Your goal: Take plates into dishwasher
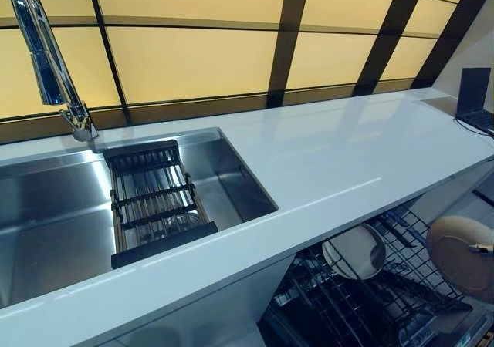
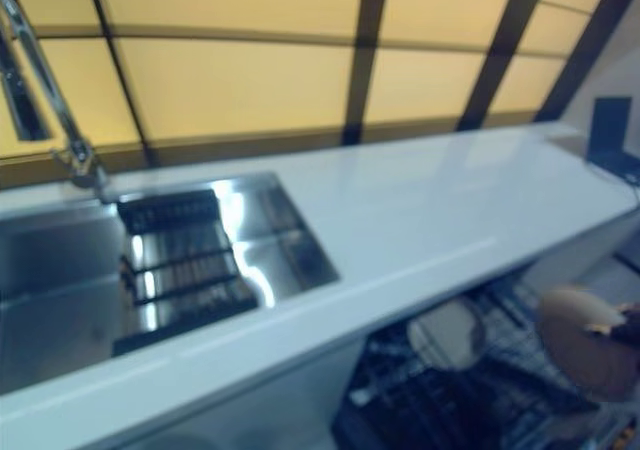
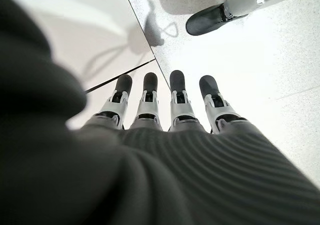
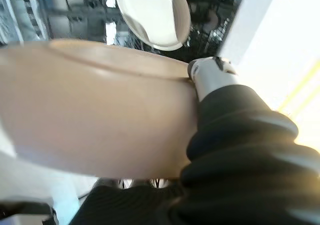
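Note:
A tan plate (image 1: 461, 254) is held on edge over the open dishwasher's lower rack (image 1: 363, 304), at the right below the counter. My right hand (image 4: 212, 72) is shut on its rim, thumb over the edge, as the right wrist view shows with the tan plate (image 4: 90, 110) filling it. A white plate (image 1: 355, 250) stands in the rack to the left of the tan one, apart from it; it also shows in the right wrist view (image 4: 152, 15). My left hand (image 3: 175, 110) hangs with straight fingers above the floor and holds nothing.
A white counter (image 1: 347, 154) runs above the dishwasher. A steel sink (image 1: 46, 208) at the left holds a black drying rack (image 1: 154, 200), with a chrome faucet (image 1: 46, 62) behind it. A dark laptop (image 1: 475, 100) sits at the counter's far right.

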### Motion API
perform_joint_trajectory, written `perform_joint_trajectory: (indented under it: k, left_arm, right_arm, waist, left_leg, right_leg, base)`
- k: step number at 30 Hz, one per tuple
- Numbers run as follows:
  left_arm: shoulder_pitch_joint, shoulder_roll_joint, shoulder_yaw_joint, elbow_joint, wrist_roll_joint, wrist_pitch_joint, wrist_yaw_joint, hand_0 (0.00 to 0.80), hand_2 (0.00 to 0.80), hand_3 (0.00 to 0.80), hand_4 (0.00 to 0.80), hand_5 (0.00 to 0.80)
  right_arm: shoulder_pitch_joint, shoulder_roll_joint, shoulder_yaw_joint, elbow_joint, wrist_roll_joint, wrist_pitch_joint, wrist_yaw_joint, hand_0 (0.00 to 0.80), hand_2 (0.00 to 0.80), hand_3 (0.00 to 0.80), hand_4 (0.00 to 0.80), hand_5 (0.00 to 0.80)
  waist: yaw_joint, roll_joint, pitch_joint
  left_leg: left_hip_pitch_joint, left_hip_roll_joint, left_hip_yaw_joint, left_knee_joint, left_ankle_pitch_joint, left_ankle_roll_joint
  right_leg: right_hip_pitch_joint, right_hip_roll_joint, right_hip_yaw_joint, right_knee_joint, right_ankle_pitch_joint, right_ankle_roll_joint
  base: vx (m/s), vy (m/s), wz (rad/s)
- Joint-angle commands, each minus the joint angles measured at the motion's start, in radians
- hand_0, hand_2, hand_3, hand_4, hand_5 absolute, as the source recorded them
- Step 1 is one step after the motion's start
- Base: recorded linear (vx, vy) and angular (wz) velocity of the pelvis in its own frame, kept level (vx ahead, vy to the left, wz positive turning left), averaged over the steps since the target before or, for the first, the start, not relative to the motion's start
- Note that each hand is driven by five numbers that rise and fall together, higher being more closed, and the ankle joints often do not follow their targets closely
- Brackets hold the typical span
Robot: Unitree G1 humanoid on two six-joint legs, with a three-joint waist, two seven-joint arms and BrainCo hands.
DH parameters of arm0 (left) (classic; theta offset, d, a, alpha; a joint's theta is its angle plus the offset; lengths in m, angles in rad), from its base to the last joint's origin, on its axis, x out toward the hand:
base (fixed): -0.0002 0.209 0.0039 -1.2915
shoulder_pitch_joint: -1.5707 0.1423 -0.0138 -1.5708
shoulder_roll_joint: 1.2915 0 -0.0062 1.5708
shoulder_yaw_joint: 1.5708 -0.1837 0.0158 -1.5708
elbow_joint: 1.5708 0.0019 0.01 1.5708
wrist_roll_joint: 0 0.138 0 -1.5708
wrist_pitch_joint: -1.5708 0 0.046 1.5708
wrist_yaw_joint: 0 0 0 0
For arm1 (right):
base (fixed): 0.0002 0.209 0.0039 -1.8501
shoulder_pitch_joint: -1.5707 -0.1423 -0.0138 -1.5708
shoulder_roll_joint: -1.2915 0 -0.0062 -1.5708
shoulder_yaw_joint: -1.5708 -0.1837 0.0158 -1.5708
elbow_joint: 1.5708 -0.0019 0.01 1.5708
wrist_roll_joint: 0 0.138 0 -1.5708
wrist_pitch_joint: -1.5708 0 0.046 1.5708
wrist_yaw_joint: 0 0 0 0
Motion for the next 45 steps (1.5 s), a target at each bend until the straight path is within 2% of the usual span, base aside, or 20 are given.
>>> perform_joint_trajectory:
  k: [1,7,12,23,33,45]
  left_arm:
    - [-0.035,-0.001,0.040,0.048,0.037,-0.027,-0.012,0.000,0.000,0.000,0.000,0.000]
    - [-0.036,0.003,0.056,0.047,0.046,-0.030,-0.020,0.000,0.000,0.000,0.000,0.000]
    - [-0.037,-0.002,0.057,0.045,0.049,-0.035,-0.018,0.000,0.000,0.000,0.000,0.000]
    - [-0.030,-0.010,0.067,0.062,0.050,-0.050,-0.031,0.000,0.000,0.000,0.000,0.000]
    - [-0.032,-0.018,0.059,0.064,0.044,-0.052,-0.031,0.000,0.000,0.000,0.000,0.000]
    - [-0.039,-0.025,0.049,0.071,0.029,-0.050,-0.030,0.000,0.000,0.000,0.000,0.000]
  right_arm:
    - [-0.009,-0.014,0.000,-0.025,0.045,-0.028,0.002,0.800,0.800,0.800,0.800,0.800]
    - [0.034,0.047,-0.006,-0.107,0.077,0.025,0.070,0.800,0.800,0.800,0.800,0.800]
    - [0.051,0.069,0.004,-0.113,0.075,0.029,0.093,0.800,0.800,0.800,0.800,0.800]
    - [0.052,0.131,-0.010,-0.199,0.237,0.105,0.157,0.800,0.800,0.800,0.800,0.800]
    - [0.047,0.160,-0.011,-0.245,0.298,0.100,0.151,0.800,0.800,0.800,0.800,0.800]
    - [-0.003,0.194,0.014,-0.274,0.312,0.149,0.130,0.800,0.800,0.800,0.800,0.800]
  waist:
    - [0.027,-0.036,-0.025]
    - [0.015,-0.031,-0.018]
    - [0.012,-0.029,-0.016]
    - [0.005,-0.018,-0.013]
    - [0.007,-0.022,-0.015]
    - [0.015,-0.020,-0.015]
  left_leg:
    - [0.074,0.044,-0.016,-0.001,-0.083,-0.023]
    - [0.074,0.048,-0.009,-0.001,-0.081,-0.027]
    - [0.074,0.048,-0.009,-0.001,-0.081,-0.029]
    - [0.073,0.048,-0.009,-0.001,-0.080,-0.039]
    - [0.074,0.052,-0.011,-0.001,-0.077,-0.041]
    - [0.073,0.055,-0.017,-0.001,-0.074,-0.044]
  right_leg:
    - [-0.049,-0.066,0.012,0.019,0.079,0.111]
    - [-0.054,-0.066,0.016,0.021,0.077,0.110]
    - [-0.054,-0.066,0.016,0.020,0.077,0.109]
    - [-0.051,-0.070,0.016,0.017,0.071,0.103]
    - [-0.048,-0.070,0.013,0.016,0.071,0.104]
    - [-0.042,-0.072,0.010,0.014,0.068,0.104]
  base:
    - [0.000,0.000,0.00]
    - [-0.006,-0.006,-0.03]
    - [-0.001,-0.001,-0.02]
    - [0.000,0.000,0.00]
    - [0.000,0.000,0.00]
    - [0.000,0.000,0.00]
